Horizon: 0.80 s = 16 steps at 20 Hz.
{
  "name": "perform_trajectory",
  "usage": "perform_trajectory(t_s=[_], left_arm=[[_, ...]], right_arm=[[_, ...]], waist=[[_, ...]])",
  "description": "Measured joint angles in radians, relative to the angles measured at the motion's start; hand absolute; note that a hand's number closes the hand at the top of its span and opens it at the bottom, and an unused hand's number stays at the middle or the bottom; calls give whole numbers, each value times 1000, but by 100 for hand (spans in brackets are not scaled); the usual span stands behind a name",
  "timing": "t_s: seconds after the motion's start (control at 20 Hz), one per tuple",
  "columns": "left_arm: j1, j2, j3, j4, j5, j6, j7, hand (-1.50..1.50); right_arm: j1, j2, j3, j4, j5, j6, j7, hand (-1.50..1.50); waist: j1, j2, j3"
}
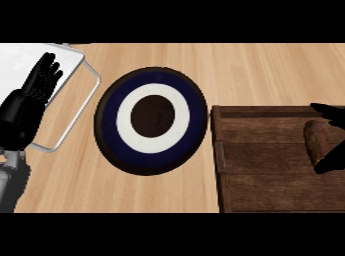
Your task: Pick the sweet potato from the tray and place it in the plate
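Two black hands over a light wooden counter (204, 65), seen steeply from above. At far left, left hand (38, 87) on a grey forearm, fingers straight and close together, pointing up, resting still near the left edge. Behind it, white rectangular board (12, 62) with a thin metal handle (83, 107) looping along its right side, lying flat on the counter.

Just right of that handle, near the middle, round plate (151, 121): dark brown rim, navy band, white ring, dark brown centre. Nothing on its surface. Sits apart from the board and close to the tray without clearly touching it.

At right, dark brown wooden tray (267, 165) with raised edges and plank lines, running off the right and lower edges. Inside it, toward the upper right, sweet potato (317, 137), reddish-brown, elongated, lying roughly upright in the view, resting on the tray floor.

At far right, right hand (341, 140), only partly in view. One dark finger reaching in above the sweet potato's top, another part curving below its lower end, so fingers and thumb bracketing the vegetable from the right. Unclear whether actually touching it.
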Motion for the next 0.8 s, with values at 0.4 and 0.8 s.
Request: perform_trajectory(t_s=[0.4,0.8], left_arm=[[34,-29,19,-42,-33,-25,6,0],[9,-38,46,-22,-30,-47,11,0]], right_arm=[[-11,83,5,52,107,12,-42,-150],[-15,111,-12,83,257,-122,-161,150]], waist=[[2,-8,-9],[-2,-11,-14]])
